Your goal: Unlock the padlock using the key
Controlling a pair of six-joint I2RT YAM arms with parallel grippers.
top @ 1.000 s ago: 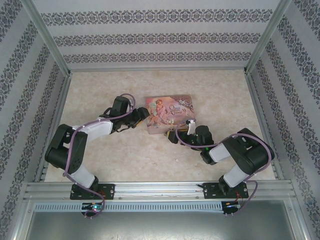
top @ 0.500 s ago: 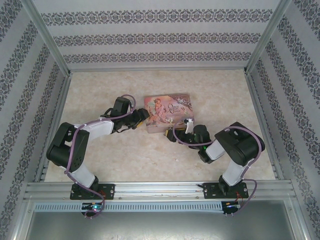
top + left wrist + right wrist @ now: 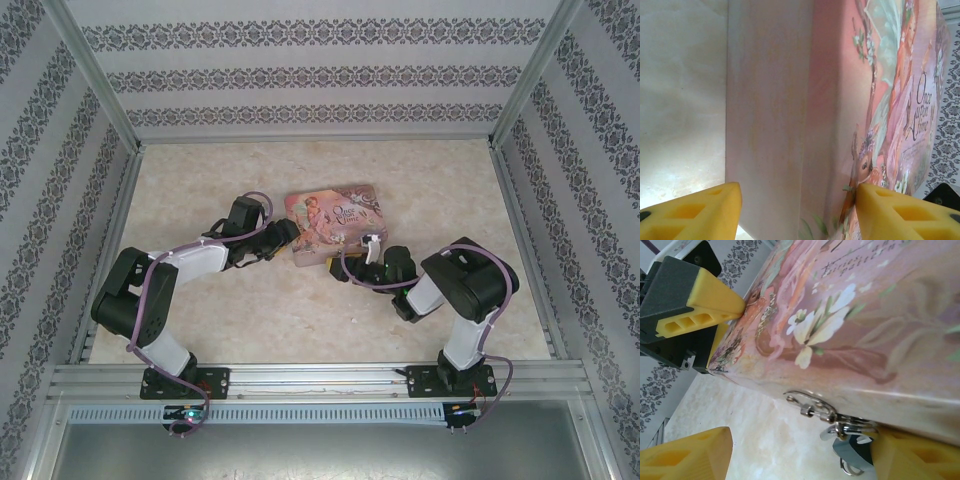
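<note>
The right arm had folded in closer than a second before, and the tin had swung slightly. The left gripper pinched the tin's left end. The right gripper stood spread, with the padlock hanging at the tin's near edge beside one finger. Bare table lay nearer.

Padlock partly behind silver clasp rings

patterned striped wallpaper walls enclose a pale marbled tabletop.
</note>
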